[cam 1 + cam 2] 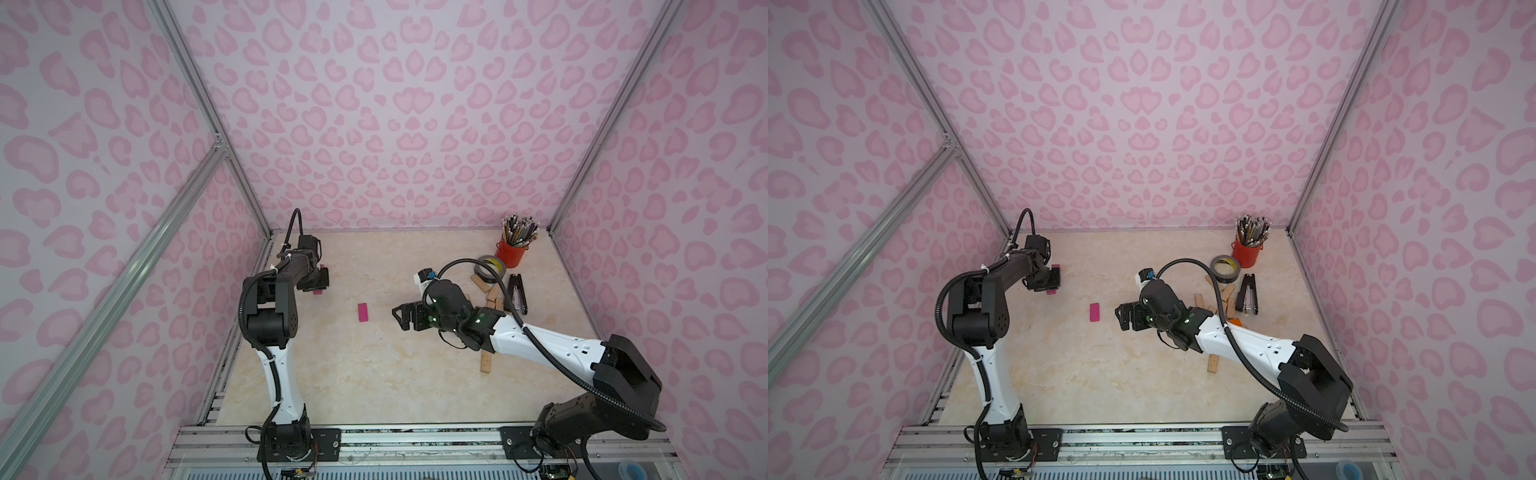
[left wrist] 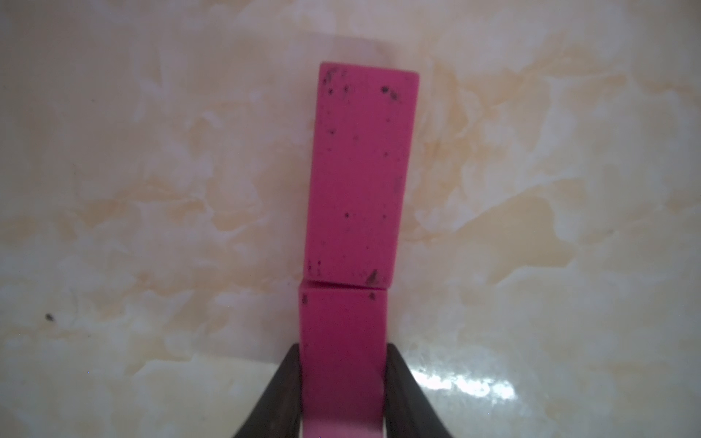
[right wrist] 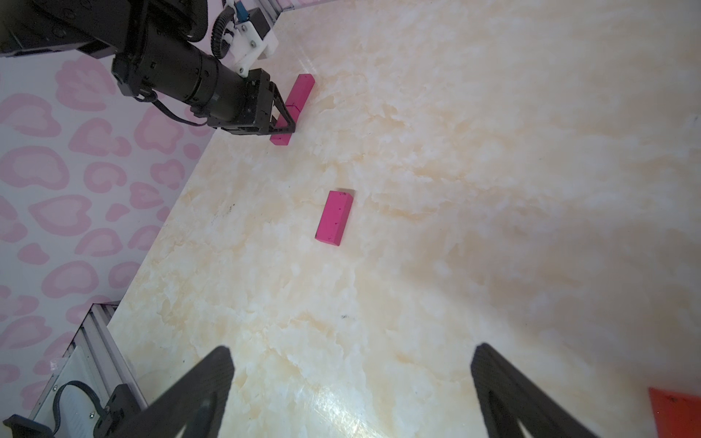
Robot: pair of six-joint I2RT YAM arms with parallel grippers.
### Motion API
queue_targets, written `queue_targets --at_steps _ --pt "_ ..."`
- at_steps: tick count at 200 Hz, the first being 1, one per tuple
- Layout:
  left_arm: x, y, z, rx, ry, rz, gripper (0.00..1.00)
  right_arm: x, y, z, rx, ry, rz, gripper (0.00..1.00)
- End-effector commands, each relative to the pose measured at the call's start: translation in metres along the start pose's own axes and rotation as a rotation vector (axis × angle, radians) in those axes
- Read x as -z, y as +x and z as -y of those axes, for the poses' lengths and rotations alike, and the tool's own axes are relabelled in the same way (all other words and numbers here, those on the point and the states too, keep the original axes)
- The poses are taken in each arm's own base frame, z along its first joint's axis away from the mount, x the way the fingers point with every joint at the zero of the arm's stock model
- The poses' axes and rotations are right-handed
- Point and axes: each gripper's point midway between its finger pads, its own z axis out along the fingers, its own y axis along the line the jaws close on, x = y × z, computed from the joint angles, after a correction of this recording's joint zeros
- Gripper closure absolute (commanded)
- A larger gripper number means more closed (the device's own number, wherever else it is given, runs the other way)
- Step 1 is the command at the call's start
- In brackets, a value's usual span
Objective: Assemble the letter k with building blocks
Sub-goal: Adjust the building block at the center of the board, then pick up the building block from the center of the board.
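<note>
Evidently left end effector (image 2: 343,350) pinches held block (image 2: 341,322), end-to-end in line with far block (image 2: 360,170); right end effector (image 3: 352,350) spread

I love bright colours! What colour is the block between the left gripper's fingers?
Magenta. The block shows best in the left wrist view.

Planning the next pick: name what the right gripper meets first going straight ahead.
Probably the lone magenta block ahead of the right gripper; height is unclear, so it might pass over.

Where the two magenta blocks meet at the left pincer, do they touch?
Touching. Left wrist view: the far magenta block butts the held magenta block end to end, barring one corner sliver.
</note>
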Motion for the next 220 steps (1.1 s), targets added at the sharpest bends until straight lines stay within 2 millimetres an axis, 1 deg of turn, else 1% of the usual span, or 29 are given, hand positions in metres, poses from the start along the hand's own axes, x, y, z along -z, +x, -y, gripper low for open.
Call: queue_targets --at_steps 1,56,73,88,101,116,133,139,143,146,150,160,173,186,196,208,220 --pt "0.002 0.003 -0.001 -0.007 0.000 -0.015 0.63 -0.001 -0.004 -0.004 -0.010 -0.015 0.015 0.01" --pt "0.004 0.002 -0.002 -0.001 0.000 -0.011 0.58 -0.001 -0.004 -0.003 -0.011 -0.014 0.014 0.01" --pt "0.007 0.001 -0.001 0.009 0.007 0.000 0.54 0.000 -0.005 -0.003 -0.011 -0.012 0.017 0.01" --pt "0.017 -0.003 0.002 0.031 0.024 0.037 0.49 0.001 -0.005 -0.001 -0.013 -0.007 0.020 0.01" --pt "0.033 -0.010 0.006 0.060 0.040 0.088 0.48 0.002 -0.006 0.003 -0.018 0.004 0.026 0.01" --pt "0.057 -0.015 0.013 0.092 0.056 0.152 0.48 0.004 -0.006 0.009 -0.024 0.016 0.032 0.01" --pt "0.092 -0.016 0.030 0.121 0.092 0.232 0.47 0.008 -0.006 0.018 -0.033 0.032 0.033 0.01" --pt "0.104 -0.014 0.039 0.127 0.112 0.258 0.47 0.010 -0.006 0.023 -0.037 0.042 0.035 0.01" --pt "0.115 -0.016 0.046 0.128 0.129 0.285 0.47 0.011 -0.006 0.025 -0.038 0.046 0.036 0.01" --pt "0.115 -0.008 0.050 0.130 0.133 0.278 0.47 0.012 -0.007 0.026 -0.040 0.049 0.040 0.01" --pt "0.121 -0.004 0.055 0.134 0.139 0.288 0.47 0.014 -0.007 0.030 -0.043 0.055 0.042 0.01" --pt "0.137 0.004 0.078 0.117 0.173 0.315 0.47 0.020 -0.007 0.036 -0.049 0.067 0.050 0.01" --pt "0.150 0.020 0.107 0.091 0.201 0.330 0.48 0.028 -0.008 0.045 -0.054 0.083 0.061 0.01" --pt "0.154 0.041 0.135 0.062 0.226 0.319 0.48 0.035 -0.008 0.052 -0.054 0.097 0.069 0.01" --pt "0.150 0.057 0.153 0.043 0.233 0.302 0.48 0.039 -0.008 0.057 -0.054 0.109 0.072 0.01" --pt "0.142 0.075 0.167 0.036 0.230 0.276 0.47 0.044 -0.008 0.061 -0.055 0.117 0.078 0.01" --pt "0.129 0.088 0.173 0.034 0.218 0.249 0.45 0.046 -0.006 0.063 -0.057 0.121 0.076 0.01"
